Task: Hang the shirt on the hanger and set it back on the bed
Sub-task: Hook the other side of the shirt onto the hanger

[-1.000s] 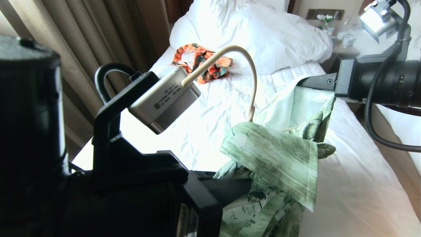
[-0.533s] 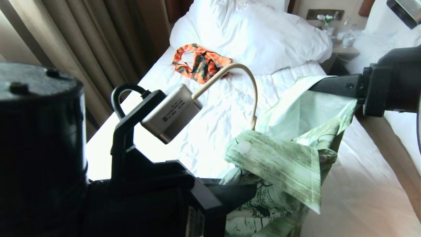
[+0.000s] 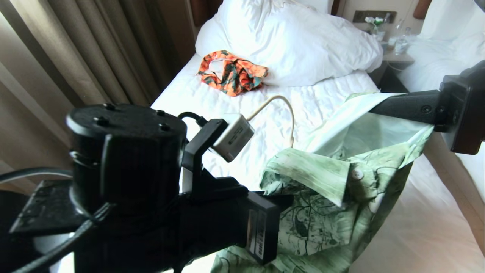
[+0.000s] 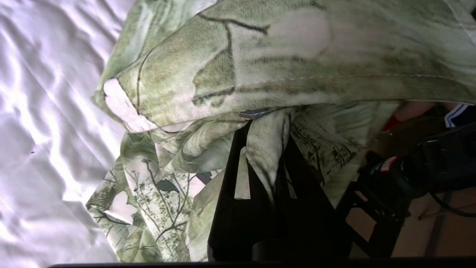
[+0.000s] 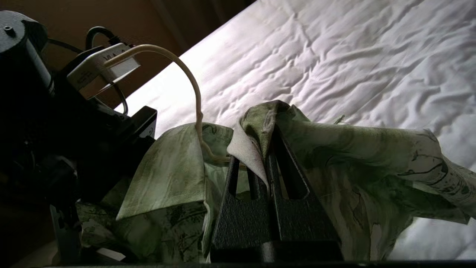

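Observation:
The green flower-print shirt [image 3: 341, 197] hangs above the bed [image 3: 246, 117], stretched between my two grippers. My left gripper [image 4: 264, 134] is shut on a fold of the shirt [image 4: 260, 56] at its near left side. My right gripper [image 5: 256, 145] is shut on the cloth at the far right, next to the collar. The cream hanger [image 3: 282, 100] shows mainly its curved hook, rising out of the shirt's neck; its frame is mostly hidden under the cloth. In the right wrist view the hanger's hook [image 5: 191, 82] arcs up beside the left arm, above the shirt [image 5: 353, 149].
An orange patterned garment [image 3: 233, 76] lies on the sheet below the bulky white duvet [image 3: 295, 38]. Brown curtains [image 3: 94, 49] hang on the left. A nightstand with bottles [image 3: 398, 53] and a second white bed [image 3: 447, 41] are on the right.
The left arm has sunk and moved away from the camera, and the hanger's hook has dropped with it. The right gripper has shifted right and up, so the shirt is spread wider.

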### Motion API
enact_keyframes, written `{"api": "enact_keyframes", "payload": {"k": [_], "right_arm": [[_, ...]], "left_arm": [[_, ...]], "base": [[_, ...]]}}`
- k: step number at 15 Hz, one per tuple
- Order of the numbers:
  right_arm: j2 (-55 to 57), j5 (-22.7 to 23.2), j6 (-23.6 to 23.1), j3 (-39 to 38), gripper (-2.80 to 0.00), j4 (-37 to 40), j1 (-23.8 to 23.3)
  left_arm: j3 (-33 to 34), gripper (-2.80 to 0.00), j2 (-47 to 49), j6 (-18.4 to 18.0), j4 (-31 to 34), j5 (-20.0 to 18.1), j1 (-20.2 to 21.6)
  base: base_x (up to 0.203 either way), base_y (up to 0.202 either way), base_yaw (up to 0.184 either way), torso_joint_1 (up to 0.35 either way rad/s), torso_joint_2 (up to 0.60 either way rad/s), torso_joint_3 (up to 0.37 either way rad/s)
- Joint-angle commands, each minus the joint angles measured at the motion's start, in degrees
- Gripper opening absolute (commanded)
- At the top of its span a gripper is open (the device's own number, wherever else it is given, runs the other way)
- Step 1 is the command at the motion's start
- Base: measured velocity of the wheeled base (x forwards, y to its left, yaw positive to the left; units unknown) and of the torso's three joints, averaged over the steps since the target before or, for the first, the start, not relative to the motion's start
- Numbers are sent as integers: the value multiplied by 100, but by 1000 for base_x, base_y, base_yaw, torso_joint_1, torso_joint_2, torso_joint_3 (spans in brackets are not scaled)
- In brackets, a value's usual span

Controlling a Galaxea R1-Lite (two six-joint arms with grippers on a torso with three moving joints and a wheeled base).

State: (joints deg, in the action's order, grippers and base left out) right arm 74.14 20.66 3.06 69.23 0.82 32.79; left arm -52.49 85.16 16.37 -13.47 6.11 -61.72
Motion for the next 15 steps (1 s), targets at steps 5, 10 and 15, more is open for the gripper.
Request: {"api": "enact_keyframes", "payload": {"k": [5, 10, 15], "right_arm": [[-110, 43, -77, -127, -280, -3, -273], [-9, 51, -326, -208, -280, 63, -578], [153, 52, -499, -137, -280, 37, -860]], "left_arm": [[178, -280, -83, -213, -35, 11, 397], [191, -280, -484, -216, 35, 3, 194], [169, -280, -795, -209, 265, 23, -55]], "base": [[0, 0, 0, 0, 0, 0], [0, 0, 0, 0, 0, 0], [0, 0, 0, 0, 0, 0]]}}
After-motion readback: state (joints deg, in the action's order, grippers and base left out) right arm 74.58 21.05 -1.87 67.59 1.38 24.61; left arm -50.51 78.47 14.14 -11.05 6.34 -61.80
